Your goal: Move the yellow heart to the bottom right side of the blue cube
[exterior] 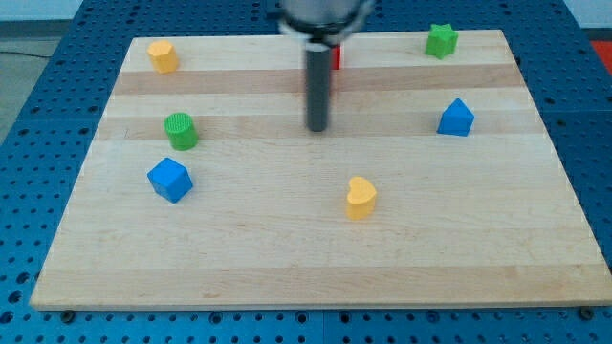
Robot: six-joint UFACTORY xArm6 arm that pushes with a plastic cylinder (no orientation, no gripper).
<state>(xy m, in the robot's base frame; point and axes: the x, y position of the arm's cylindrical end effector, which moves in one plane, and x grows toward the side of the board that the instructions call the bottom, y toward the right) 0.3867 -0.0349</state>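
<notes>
The yellow heart (360,198) lies on the wooden board (287,258) a little right of the middle, towards the view's bottom. The blue cube (170,180) sits at the view's left, well left of the heart. My tip (316,128) is the lower end of the dark rod near the board's middle. It stands above and slightly left of the heart, apart from it, and far right of the blue cube. It touches no block.
A green cylinder (180,131) sits just above the blue cube. A yellow block (163,56) is at the top left. A green star (441,40) is at the top right. A blue house-shaped block (456,118) is at the right. A red block (335,57) shows partly behind the rod.
</notes>
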